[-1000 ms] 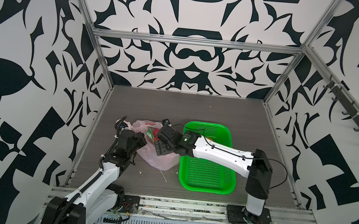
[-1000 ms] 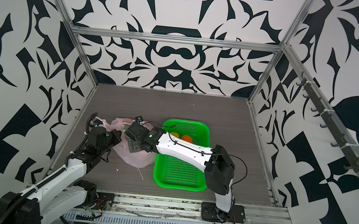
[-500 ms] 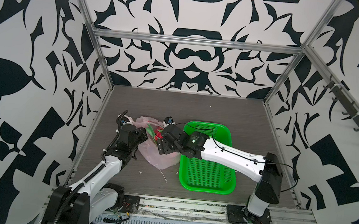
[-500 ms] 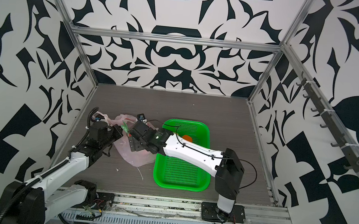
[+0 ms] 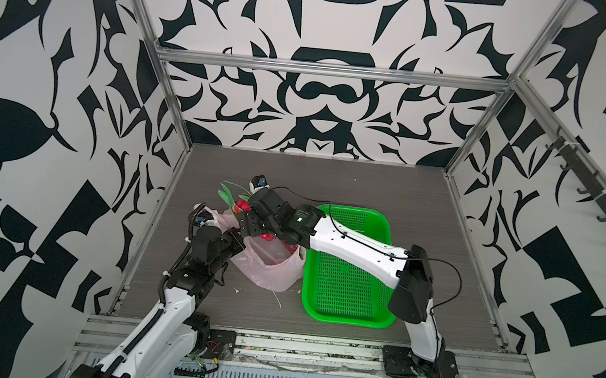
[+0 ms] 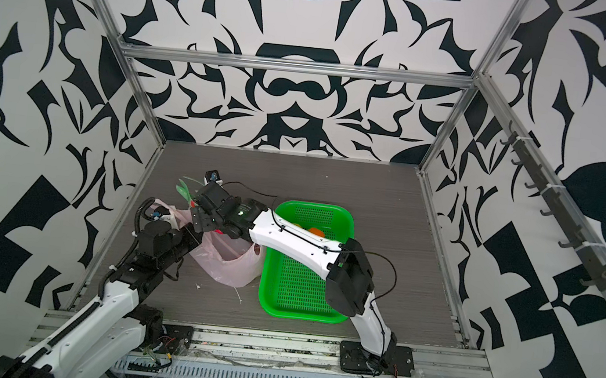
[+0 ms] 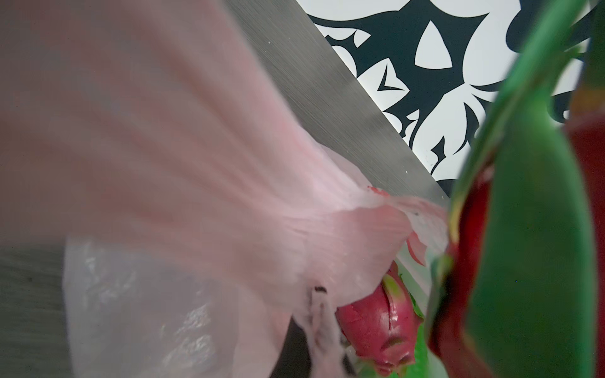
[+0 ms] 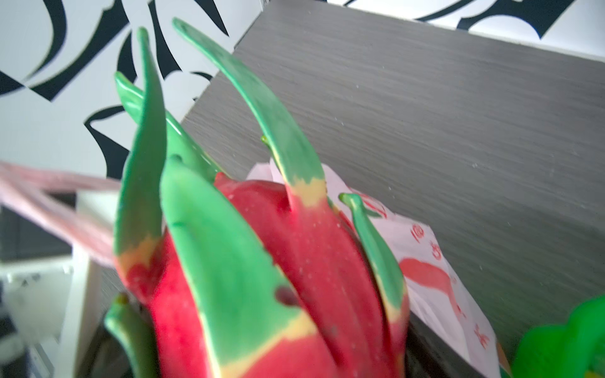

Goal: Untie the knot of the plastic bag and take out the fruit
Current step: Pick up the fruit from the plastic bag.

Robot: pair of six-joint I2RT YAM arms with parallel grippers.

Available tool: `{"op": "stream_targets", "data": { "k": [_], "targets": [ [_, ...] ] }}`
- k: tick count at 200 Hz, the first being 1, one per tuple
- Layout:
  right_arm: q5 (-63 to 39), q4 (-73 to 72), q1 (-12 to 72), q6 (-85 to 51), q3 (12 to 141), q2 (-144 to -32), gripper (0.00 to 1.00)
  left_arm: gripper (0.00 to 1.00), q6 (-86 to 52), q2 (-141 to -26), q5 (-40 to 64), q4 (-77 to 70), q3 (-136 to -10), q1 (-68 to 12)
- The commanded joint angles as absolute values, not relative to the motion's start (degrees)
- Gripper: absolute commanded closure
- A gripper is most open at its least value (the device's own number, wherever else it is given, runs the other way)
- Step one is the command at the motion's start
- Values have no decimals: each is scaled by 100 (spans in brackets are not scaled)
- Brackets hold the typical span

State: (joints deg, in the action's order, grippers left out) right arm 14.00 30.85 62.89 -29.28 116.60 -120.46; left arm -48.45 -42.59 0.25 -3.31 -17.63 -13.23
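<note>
Two hands work at one plastic bag, which slumps on the counter with its mouth gaping; the untying is therefore judged done and the emptying begun.

Left hand: pressed together on the bag's rim, on the side of the bag away from the green basket. It draws the film taut and holds the mouth wide.

Right hand: clamped around a raised dragon fruit, which hangs clear above the bag's far rim. The fruit's long axis continues the line of the hand. Its green scale tips point up and away from the bag, and its red body sits between the jaws.

A second dragon fruit lies inside the bag, below the raised one. The basket stands just beside the bag, opposite the left hand; in a top view an orange fruit rests at its far end.

Governing relation: the basket lies across the bag from the raised fruit, back along the right arm. The coming move is thus probably a retreat of that arm over the bag's rim toward the basket, scale tips trailing. The right hand is the nearer to both fruit and basket.
</note>
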Motion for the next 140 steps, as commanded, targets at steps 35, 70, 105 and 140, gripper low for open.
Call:
{"op": "stream_targets", "data": {
  "k": [35, 70, 105, 140],
  "targets": [
    [1493, 3199, 6237, -2517, 13076, -11871, 100, 100, -4884, -4275, 9, -199, -1625, -1309],
    [1754, 3297, 6210, -2328, 13010, -11451, 100, 100, -4855, -4326, -8, -242, -1635, -1310],
    [2470, 3525, 6106, -2201, 12157, -10670, 100, 100, -4825, -4153, -27, -70, -1683, -1308],
    [3088, 3521, 5806, -2636, 10226, -9279, 100, 100, -4777, -3894, 0, 134, -1726, -1308]
  ]
}}
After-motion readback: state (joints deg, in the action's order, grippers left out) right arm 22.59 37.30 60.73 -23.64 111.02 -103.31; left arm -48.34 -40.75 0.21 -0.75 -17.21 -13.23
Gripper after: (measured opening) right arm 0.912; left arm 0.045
